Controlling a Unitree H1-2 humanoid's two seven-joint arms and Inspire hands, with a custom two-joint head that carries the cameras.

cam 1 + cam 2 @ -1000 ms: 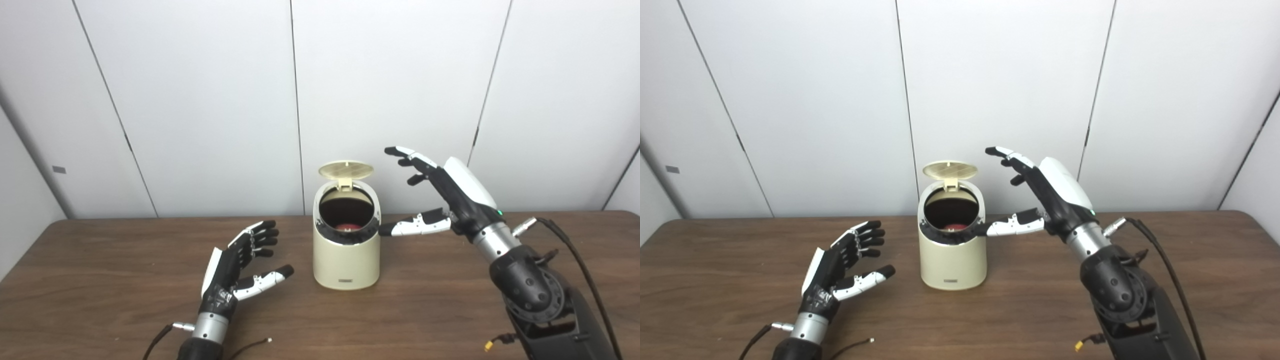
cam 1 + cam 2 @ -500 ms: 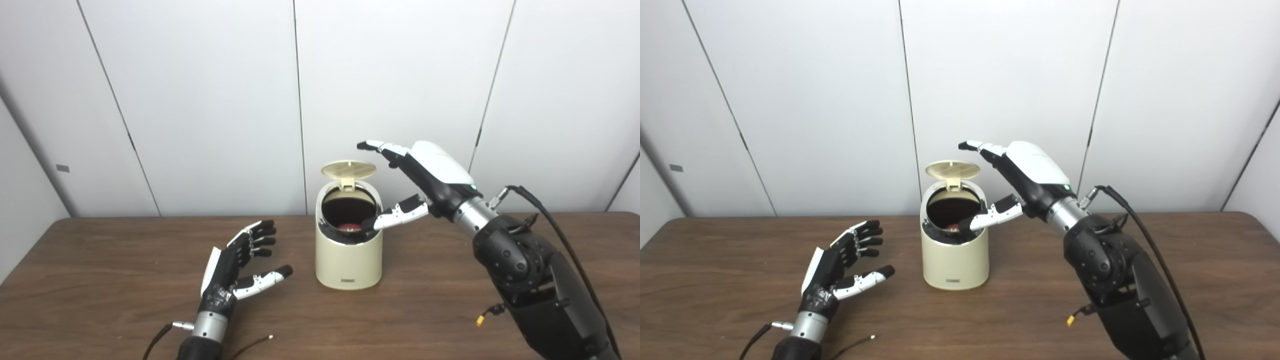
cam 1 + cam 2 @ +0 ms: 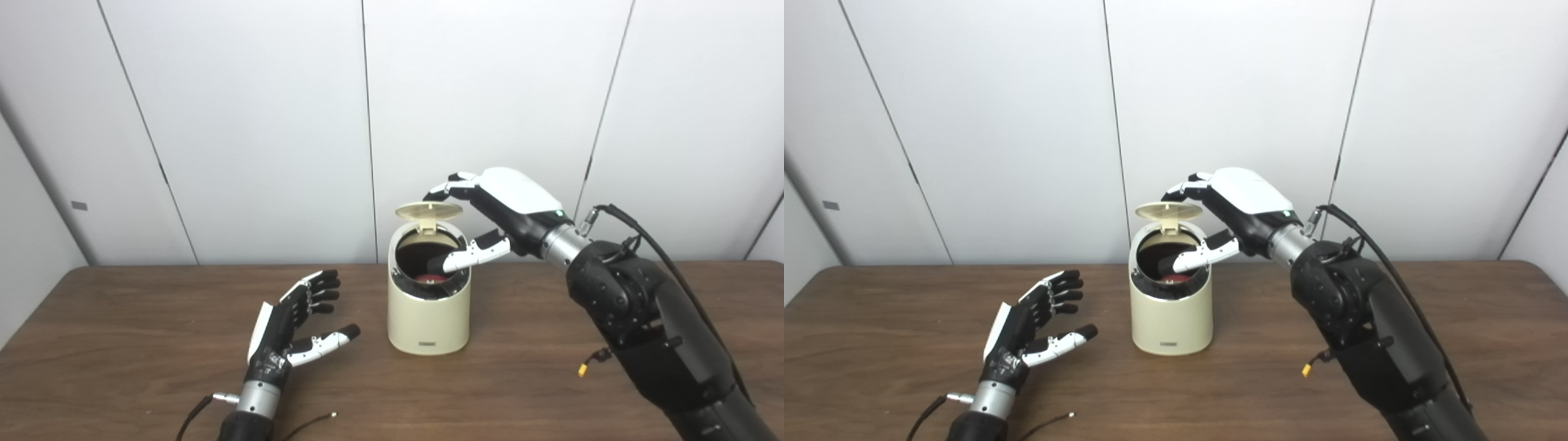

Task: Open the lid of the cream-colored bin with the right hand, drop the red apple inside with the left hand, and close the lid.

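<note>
The cream-colored bin (image 3: 429, 318) stands mid-table with its round lid (image 3: 428, 211) tipped up on its rear hinge. A bit of the red apple (image 3: 427, 279) shows deep inside the dark opening. My right hand (image 3: 499, 208) hovers over the bin from the right, open; its fingertips curl down at the lid's back edge and its thumb reaches across the opening. Whether the fingers touch the lid is unclear. My left hand (image 3: 294, 324) rests open above the table, left of the bin, holding nothing.
The brown wooden table (image 3: 122, 343) spans the view, backed by white wall panels. Thin cables (image 3: 309, 420) trail by the left wrist. A black cable with a yellow connector (image 3: 582, 369) hangs off the right arm.
My right hand swung left from beside the bin to over it, its fingers curling down onto the lid's far edge and its thumb crossing the opening. The left hand stayed put.
</note>
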